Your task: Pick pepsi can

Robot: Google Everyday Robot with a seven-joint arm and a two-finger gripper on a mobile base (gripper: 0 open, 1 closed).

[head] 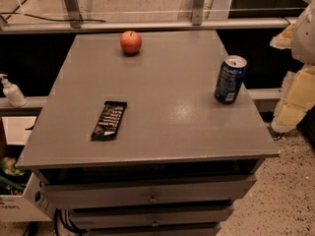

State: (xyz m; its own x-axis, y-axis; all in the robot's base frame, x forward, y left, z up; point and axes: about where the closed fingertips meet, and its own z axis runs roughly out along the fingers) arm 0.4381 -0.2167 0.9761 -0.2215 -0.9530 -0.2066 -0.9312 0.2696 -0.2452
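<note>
The pepsi can (230, 79) is dark blue with a silver top and white markings. It stands upright near the right edge of the grey cabinet top (162, 107). My gripper (289, 107) shows as pale yellow-white parts at the right edge of the camera view. It is off the cabinet, to the right of the can and apart from it, and holds nothing that I can see.
A red apple (131, 42) sits at the far middle of the top. A flat black snack bar wrapper (109, 120) lies front left. Drawers (152, 195) are below. A soap bottle (12, 91) and a white box (19, 205) are at the left.
</note>
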